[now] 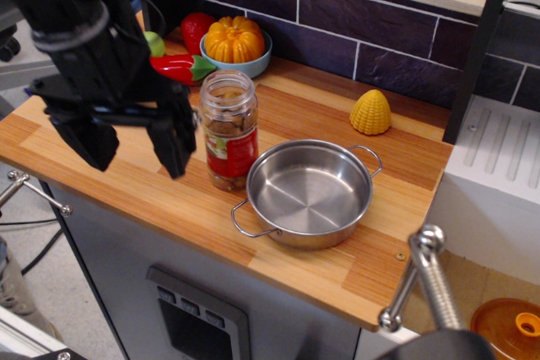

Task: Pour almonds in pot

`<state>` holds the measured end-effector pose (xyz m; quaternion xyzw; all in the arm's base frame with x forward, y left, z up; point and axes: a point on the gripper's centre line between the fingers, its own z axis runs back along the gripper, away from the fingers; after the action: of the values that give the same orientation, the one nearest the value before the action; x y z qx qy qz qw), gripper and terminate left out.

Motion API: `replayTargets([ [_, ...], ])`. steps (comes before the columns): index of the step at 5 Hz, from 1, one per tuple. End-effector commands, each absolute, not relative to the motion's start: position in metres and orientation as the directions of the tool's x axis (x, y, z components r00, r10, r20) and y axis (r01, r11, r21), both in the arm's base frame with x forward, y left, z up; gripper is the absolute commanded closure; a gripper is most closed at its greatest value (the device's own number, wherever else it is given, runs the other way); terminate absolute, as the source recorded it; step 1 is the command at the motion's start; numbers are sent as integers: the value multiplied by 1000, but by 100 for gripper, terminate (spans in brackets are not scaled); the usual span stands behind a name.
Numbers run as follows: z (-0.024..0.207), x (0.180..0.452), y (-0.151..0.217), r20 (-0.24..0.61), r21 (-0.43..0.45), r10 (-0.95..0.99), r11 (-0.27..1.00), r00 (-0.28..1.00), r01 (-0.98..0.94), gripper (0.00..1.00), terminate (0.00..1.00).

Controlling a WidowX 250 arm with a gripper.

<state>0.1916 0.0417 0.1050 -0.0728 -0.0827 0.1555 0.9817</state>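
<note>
While the gripper (131,145) hangs just left of the jar (229,130) with its two dark fingers spread wide and nothing between them, the task looks to be at the approach step, before any grasp. The almonds (224,128) sit inside that clear, red-labelled jar, which stands upright on the counter (110,187) just beside the left rim of the pot (310,192). The pot is bare inside, so no pouring has taken place.

By this reading, the next move calls for the gripper to shift right until the jar's body lies between the fingers, then press in firmly enough that the smooth plastic does not slip. The lift would need to clear the pot's rim before tilting the mouth over the middle of the pot.

Whether the jar carries a lid cannot be made out; its top looks open, but the clear rim is hard to read. The nearer finger seems close to the jar wall, though whether they touch is unclear from this angle. The arm's upper part is cut off by the frame, and a blurred metal object (426,280) hides the lower right corner.
</note>
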Motion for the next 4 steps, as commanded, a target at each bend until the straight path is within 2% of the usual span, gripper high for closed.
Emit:
replayTargets([
  [1,136,229,65,-109,-247,626,736,772,-631,0,0],
  [2,128,249,81,-370,-169,692,606,620,-777,0,0],
  [3,113,268,98,-537,-60,721,486,438,-872,0,0],
  [4,107,275,100,-526,-54,747,448,407,-892,0,0],
])
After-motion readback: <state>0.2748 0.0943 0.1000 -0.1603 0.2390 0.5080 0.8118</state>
